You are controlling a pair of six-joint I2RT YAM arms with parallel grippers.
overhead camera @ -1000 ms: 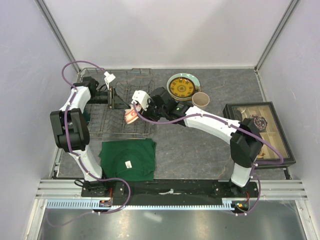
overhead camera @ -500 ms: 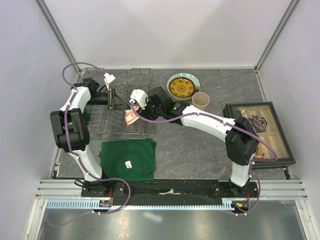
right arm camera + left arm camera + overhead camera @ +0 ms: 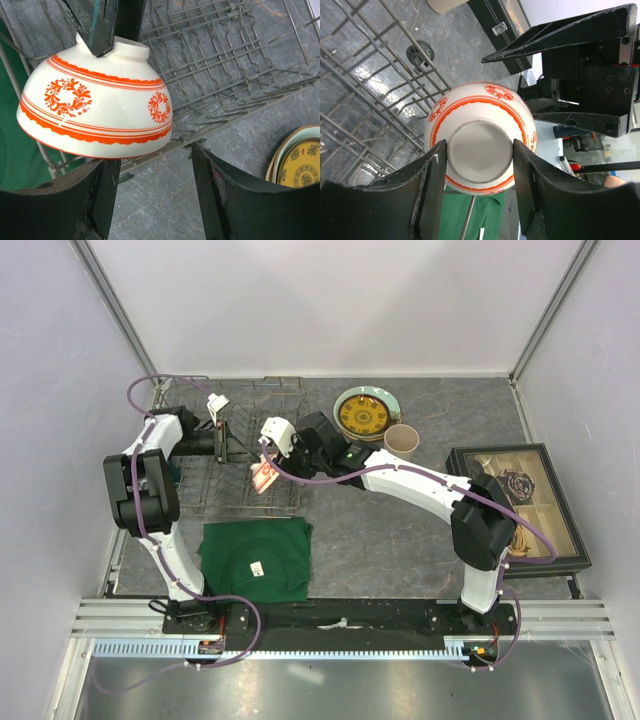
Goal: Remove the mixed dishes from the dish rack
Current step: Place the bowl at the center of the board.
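overhead, two wrist close-ups sharing bowl [image 3: 480, 137]

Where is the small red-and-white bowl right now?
In the top view, the small red-and-white bowl is at the near right corner of the dish rack, its foot pinched by the left end effector, with the right end effector open beside it.

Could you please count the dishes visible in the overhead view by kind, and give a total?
Plates: 3, in one stack
Bowl: 1
Cup: 1
Total: 5
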